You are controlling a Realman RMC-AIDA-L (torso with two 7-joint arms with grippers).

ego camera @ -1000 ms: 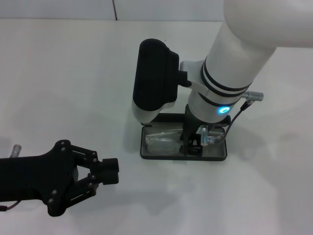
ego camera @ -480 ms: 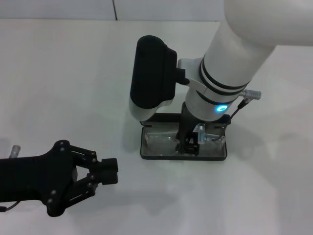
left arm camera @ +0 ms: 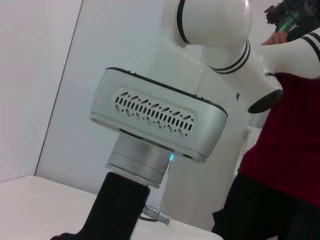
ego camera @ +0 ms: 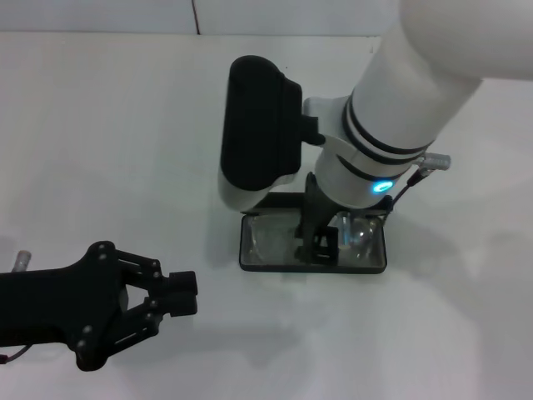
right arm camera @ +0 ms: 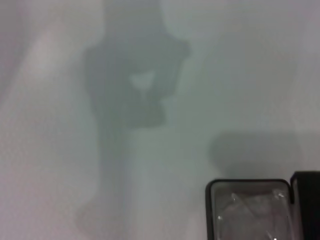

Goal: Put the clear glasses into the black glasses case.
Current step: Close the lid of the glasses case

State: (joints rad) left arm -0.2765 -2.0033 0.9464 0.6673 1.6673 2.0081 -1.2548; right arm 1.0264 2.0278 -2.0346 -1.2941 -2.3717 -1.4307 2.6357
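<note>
Head view: we see right gripper (ego camera: pixel 323 247) in the open black glasses case (ego camera: pixel 250 260) at center frame, jaw state unclear, over clear glasses (ego camera: pixel 354 237); left gripper (ego camera: pixel 179 292) parked lower left, jaws closed, empty.

The right arm covers the middle of the black glasses case (ego camera: pixel 266 260) and hides its own pincer; the clear glasses (ego camera: pixel 360 237) show only partly.

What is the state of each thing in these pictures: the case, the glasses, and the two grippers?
black glasses case: open, lying flat on the table, lid raised behind.
clear glasses: lying inside the case.
right gripper: lowered into the case, over the glasses; whether it grips them cannot be told.
left gripper: idle, hovering above the table, away from the case, holding nothing.
</note>
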